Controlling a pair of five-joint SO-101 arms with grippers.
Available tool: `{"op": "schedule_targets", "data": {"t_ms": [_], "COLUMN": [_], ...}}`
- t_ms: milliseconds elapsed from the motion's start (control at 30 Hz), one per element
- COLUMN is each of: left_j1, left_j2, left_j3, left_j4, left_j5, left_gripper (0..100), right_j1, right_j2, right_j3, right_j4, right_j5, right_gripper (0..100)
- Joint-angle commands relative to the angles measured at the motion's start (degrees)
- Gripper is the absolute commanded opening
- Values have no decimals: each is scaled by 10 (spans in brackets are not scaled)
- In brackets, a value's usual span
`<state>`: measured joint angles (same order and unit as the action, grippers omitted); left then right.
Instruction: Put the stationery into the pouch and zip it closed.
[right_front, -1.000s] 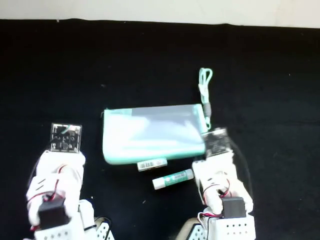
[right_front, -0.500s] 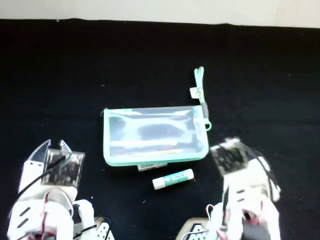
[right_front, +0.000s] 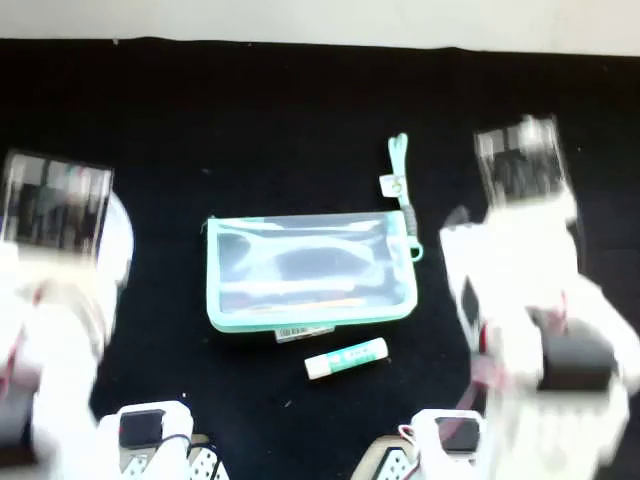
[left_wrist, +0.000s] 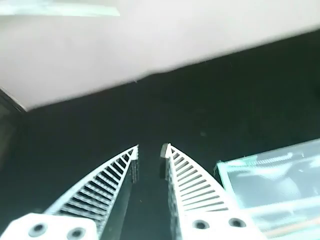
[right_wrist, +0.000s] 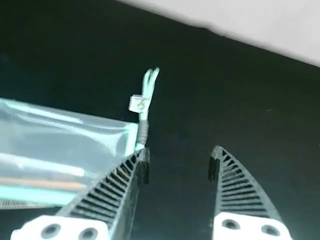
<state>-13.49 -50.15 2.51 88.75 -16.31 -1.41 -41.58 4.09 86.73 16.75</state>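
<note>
The clear pouch (right_front: 310, 270) with mint trim lies flat mid-table, with its mint strap (right_front: 400, 170) trailing off its far right corner. Pens or pencils show inside it. A white and green glue stick (right_front: 346, 358) lies on the cloth just in front of the pouch. A small labelled item (right_front: 305, 332) pokes out from under the pouch's front edge. My left gripper (left_wrist: 150, 152) hangs above the cloth left of the pouch (left_wrist: 270, 185), narrowly open and holding nothing. My right gripper (right_wrist: 179, 162) is open and holding nothing, beside the pouch's strap end (right_wrist: 147, 85).
A black cloth (right_front: 300, 110) covers the table up to a pale wall at the back. The left arm (right_front: 60, 260) and the right arm (right_front: 530, 260) stand raised and blurred on either side of the pouch.
Both arms have lifted from low at the table's front to high beside the pouch. The right gripper came away from the pouch's zipper corner, and the strap shifted slightly.
</note>
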Motion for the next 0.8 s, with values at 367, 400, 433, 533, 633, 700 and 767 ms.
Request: {"op": "schedule_targets", "data": {"t_ms": [367,400,433,533,633,700,767], "left_j1": [9,9,6,3,3,3,3], "left_j2": [508,522,533,558,567,569,569], "left_j3": [-37,-37,-37,-38,-38,-38,-38], "left_j4": [-18,-26,-31,-38,-38,-38,-38], "left_j5": [0,0,0,1,1,1,1], "left_gripper": [112,112,112,112,112,112,112], "right_j1": [-37,-48,-58,-81,-87,-87,-84], "right_j2": [720,760,800,919,1020,1076,1116], "right_j3": [-500,-547,-589,-712,-815,-868,-910], "right_j4": [-27,-29,-36,-44,-43,-43,-44], "right_j5": [-103,-108,-113,-114,-113,-112,-111], "right_gripper": [257,257,257,257,257,257,257]}}
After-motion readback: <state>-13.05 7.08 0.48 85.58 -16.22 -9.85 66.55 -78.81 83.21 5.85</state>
